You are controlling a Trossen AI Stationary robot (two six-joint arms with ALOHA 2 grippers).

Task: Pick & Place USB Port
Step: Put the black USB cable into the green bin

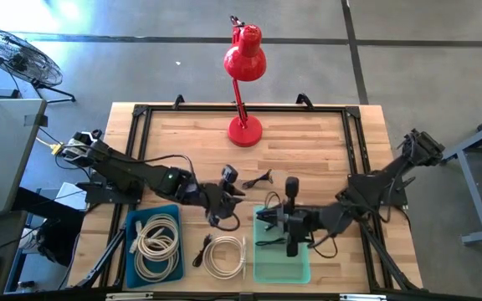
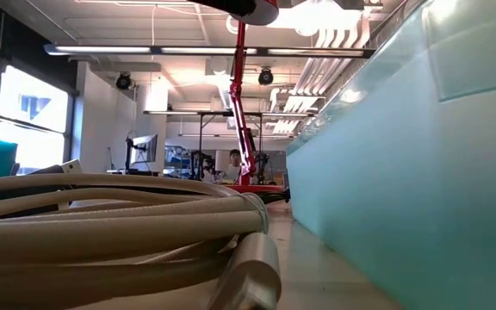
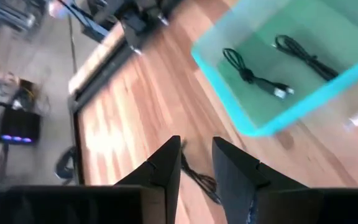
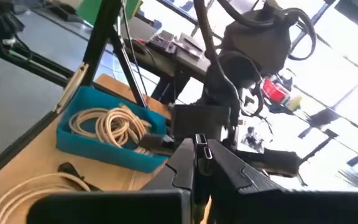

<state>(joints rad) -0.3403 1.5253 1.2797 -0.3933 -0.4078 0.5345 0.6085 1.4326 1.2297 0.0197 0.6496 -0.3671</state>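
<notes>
A black USB cable (image 1: 258, 178) lies loose on the wooden table, near the middle; part of it shows in the left wrist view (image 3: 199, 180). My left gripper (image 1: 228, 201) (image 3: 196, 163) is open well above the table, with that cable below the gap between its fingers. A pale green tray (image 1: 295, 267) (image 3: 253, 124) at the near edge holds two black cables (image 3: 253, 76). My right gripper (image 1: 264, 220) (image 4: 201, 152) hovers over the tray's left side. It points toward the left arm and is shut on a small plug. My right gripper pinches a small silver plug end (image 4: 201, 139) between its two fingertips. The fingers are roughly level and point toward the table's left. A black cord (image 1: 265, 237) hangs below them toward the tray. The fingers hide the rest of the hold.
A blue tray (image 1: 132, 251) with coiled white cables stands at the near left. A loose white cable coil (image 1: 225, 256) (image 2: 102, 224) lies between the two trays. A red desk lamp (image 1: 243, 130) stands at the far middle. A black frame (image 1: 141, 117) runs around the table edge.
</notes>
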